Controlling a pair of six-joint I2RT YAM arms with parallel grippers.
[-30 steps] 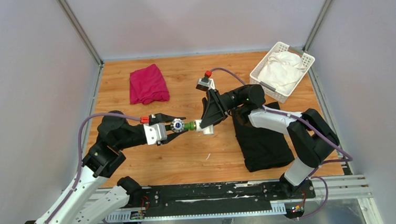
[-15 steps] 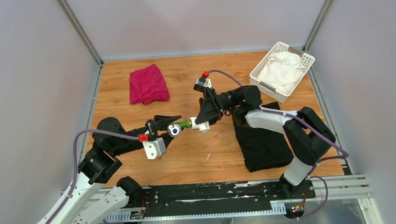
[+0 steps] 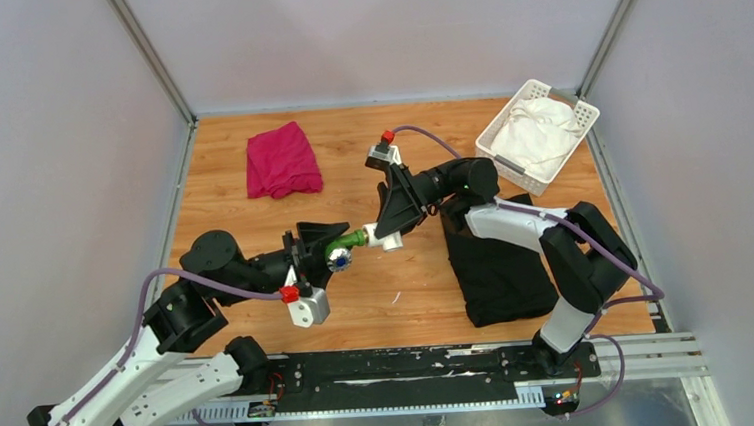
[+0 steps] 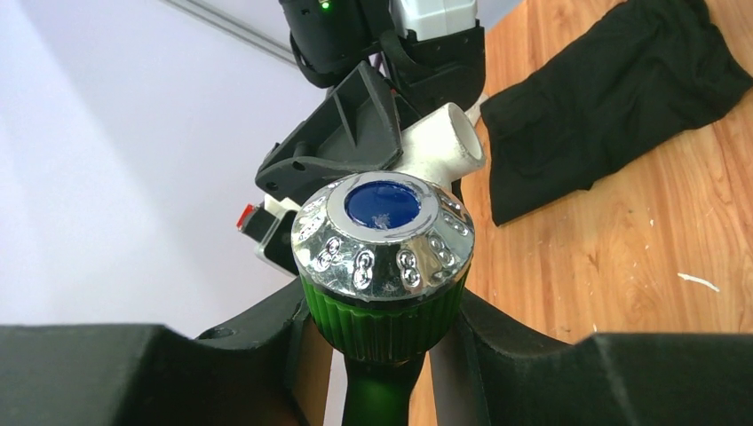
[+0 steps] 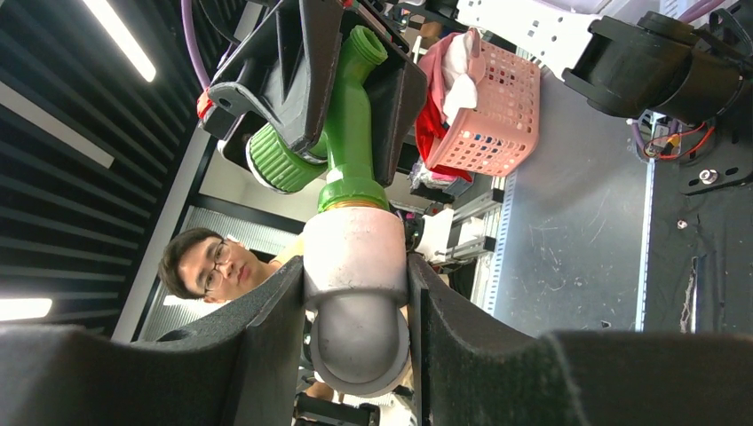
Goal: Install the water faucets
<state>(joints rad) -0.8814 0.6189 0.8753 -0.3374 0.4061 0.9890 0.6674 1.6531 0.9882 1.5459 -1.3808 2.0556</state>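
At L tool (image 4: 382,351): tap (image 4: 384,253); R tool (image 5: 357,324): fitting (image 5: 355,262)

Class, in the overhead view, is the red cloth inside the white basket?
No, the red cloth lies flat on the wooden table, apart from the basket.

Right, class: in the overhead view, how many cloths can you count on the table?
3. A red cloth lies at the far left, a black cloth at the near right, and a white cloth sits inside the basket at the far right. More may be hidden beneath that one.
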